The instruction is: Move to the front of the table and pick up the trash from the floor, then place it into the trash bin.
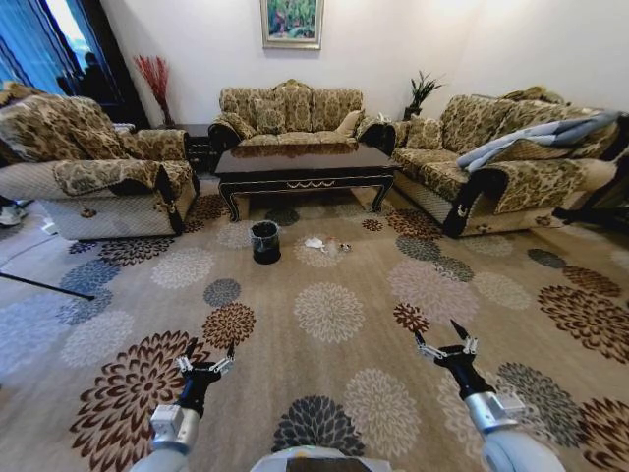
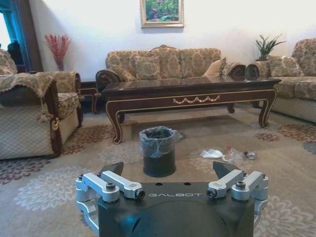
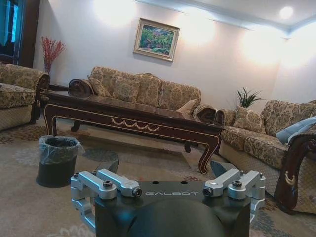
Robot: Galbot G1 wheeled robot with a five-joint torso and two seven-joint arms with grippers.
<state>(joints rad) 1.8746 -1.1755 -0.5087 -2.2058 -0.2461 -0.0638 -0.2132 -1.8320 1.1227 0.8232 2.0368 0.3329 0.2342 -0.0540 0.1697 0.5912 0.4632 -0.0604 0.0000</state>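
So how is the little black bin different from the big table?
The trash bin is small and round, far shorter than the coffee table, which is long and rectangular. The bin sits flat on the carpet with a thin greyish bag lining it; the table stands on curved legs with a gold scroll on its front edge. Both are dark, and the bin sits just in front of the table.

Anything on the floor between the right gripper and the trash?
No, in the head view only bare patterned carpet lies between the open right gripper and the trash, which sits beside the trash bin.
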